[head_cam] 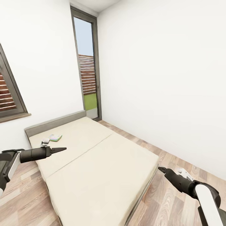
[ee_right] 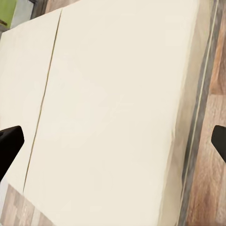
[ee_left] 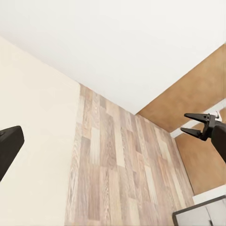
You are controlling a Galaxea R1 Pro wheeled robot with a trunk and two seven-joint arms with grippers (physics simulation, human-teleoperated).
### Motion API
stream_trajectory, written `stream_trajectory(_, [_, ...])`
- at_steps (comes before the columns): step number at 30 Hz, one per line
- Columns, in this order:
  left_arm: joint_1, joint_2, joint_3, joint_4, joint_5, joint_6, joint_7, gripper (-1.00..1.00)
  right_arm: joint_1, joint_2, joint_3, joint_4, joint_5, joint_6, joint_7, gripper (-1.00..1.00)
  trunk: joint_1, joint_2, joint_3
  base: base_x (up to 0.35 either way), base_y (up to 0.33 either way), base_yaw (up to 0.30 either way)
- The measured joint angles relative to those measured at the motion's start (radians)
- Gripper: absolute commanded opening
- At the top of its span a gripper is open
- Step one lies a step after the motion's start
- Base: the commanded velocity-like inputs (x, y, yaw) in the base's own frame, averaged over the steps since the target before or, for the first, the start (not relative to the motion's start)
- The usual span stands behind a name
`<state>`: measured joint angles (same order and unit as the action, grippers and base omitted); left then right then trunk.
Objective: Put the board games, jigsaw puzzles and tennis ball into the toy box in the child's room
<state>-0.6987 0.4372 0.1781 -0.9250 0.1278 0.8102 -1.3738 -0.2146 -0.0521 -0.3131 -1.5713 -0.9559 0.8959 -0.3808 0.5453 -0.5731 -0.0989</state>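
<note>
One board game lies near the head of the bed point(head_cam: 103, 163): a green-topped box point(head_cam: 56, 137). My left gripper point(head_cam: 62, 149) hovers over the bed's left edge, a short way in front of the box, holding nothing; one dark finger point(ee_left: 8, 149) sits at the edge of the left wrist view. My right gripper point(head_cam: 162, 169) hangs over the floor at the bed's right corner. It is open, with its fingers point(ee_right: 9, 146) wide apart over the mattress and nothing between them. The table and toy box are out of view.
A grey headboard point(head_cam: 53, 123) backs the bed against the left wall. A tall glass door point(head_cam: 88, 66) stands in the far corner and a window point(head_cam: 8, 94) is at the left. Wooden floor point(head_cam: 175, 157) runs along the bed's right side up to the white wall.
</note>
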Motion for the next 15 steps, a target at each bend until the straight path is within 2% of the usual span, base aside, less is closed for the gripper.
stream_trajectory(10, [0.0, 0.0, 0.0, 0.0, 0.0, 0.0, 0.0, 1.0, 0.001, 0.002, -0.002, 0.0, 0.0, -0.001, 0.0, 1.0, 0.0, 0.0, 0.0, 0.0, 0.014, -0.024])
stream_trajectory(15, [0.0, 0.001, 0.0, 0.0, 0.001, 0.0, 0.0, 1.0, 0.001, 0.002, 0.007, 0.0, 0.0, -0.032, 0.0, 1.0, 0.0, 0.0, 0.0, 0.0, 0.001, -0.002])
